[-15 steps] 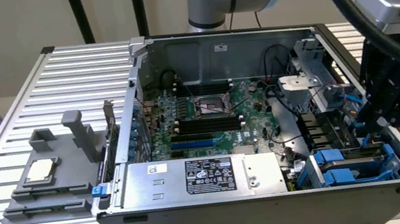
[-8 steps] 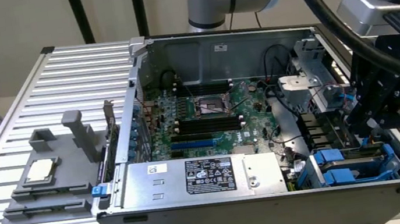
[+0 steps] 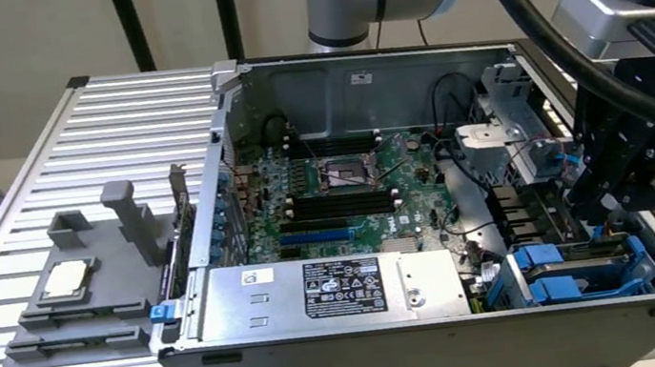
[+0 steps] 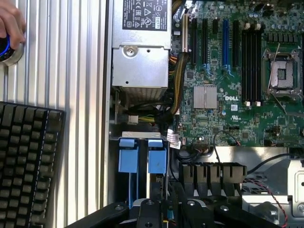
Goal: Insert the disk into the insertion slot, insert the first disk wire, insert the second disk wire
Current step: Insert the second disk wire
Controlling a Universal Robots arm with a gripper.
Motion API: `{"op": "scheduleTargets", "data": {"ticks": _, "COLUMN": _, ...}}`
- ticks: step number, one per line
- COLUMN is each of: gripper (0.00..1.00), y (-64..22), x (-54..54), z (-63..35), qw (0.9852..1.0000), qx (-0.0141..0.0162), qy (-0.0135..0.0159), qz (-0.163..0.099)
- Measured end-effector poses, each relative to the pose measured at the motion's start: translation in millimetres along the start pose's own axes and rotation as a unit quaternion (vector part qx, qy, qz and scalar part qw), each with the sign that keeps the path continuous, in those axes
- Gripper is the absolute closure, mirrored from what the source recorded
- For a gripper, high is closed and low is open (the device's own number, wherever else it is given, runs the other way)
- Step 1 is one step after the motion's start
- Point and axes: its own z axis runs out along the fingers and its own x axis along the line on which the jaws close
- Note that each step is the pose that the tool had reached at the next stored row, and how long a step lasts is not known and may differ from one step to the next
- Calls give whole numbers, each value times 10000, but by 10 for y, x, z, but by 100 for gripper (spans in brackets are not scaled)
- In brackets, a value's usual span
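Tool (image 3: 608, 216) above insertion slot (image 3: 584, 268)

The desk (image 3: 62, 124) is ribbed, matt silver metal. The open computer case (image 3: 453, 344) has dull grey sheet-metal walls. The insertion slot (image 3: 584, 268) carries glossy blue plastic fittings. The power supply box (image 4: 141, 61) is brushed bare metal with a black paper label. The keyboard (image 4: 26, 166) is matt black plastic.

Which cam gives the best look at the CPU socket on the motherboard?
Exterior view: the CPU socket sits mid-board, whole and unobstructed, inside the open computer case. The wrist view catches the same socket near its picture's edge, with its retention lever visible beside it.
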Motion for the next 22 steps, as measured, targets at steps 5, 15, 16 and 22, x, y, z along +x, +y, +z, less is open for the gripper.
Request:
{"op": "scheduleTargets", "data": {"ticks": 5, "gripper": 76, "y": 0, "x": 0, "z": 0, "qw": 10000, "qx": 1, "qy": 0, "qz": -13}}
{"op": "scheduleTargets", "data": {"ticks": 15, "gripper": 74, "y": -73, "x": -150, "z": 36, "qw": 9999, "qx": 2, "qy": 151, "qz": -19}}
{"op": "scheduleTargets", "data": {"ticks": 16, "gripper": 74, "y": -82, "x": -150, "z": 47, "qw": 9999, "qx": 2, "qy": 162, "qz": -19}}
{"op": "scheduleTargets", "data": {"ticks": 22, "gripper": 67, "y": -119, "x": -147, "z": 136, "qw": 9997, "qx": 3, "qy": 224, "qz": -17}}
